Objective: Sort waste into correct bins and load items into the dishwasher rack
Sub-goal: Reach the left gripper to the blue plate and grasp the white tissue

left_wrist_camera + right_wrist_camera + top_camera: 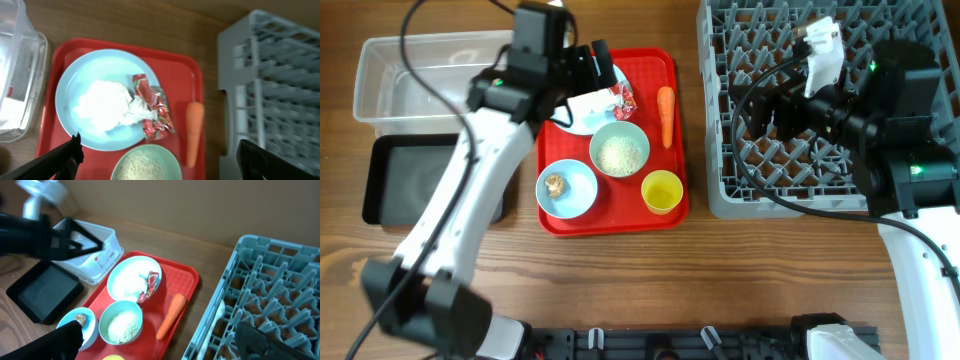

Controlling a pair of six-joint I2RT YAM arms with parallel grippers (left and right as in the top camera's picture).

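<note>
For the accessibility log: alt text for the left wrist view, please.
A blue plate on a red tray holds a crumpled red-and-white wrapper; a carrot lies beside it, a bowl of rice below. Clear tub at left, grey rack at right, open left gripper at the bottom edge.

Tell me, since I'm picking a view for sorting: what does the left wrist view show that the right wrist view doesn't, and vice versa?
Left wrist only: the white crumpled wad on the plate, seen clearly. Right wrist only: the black tray and the bowl holding a brown scrap. Both: plate, wrapper, carrot, rice bowl, red tray, clear tub and rack.
</note>
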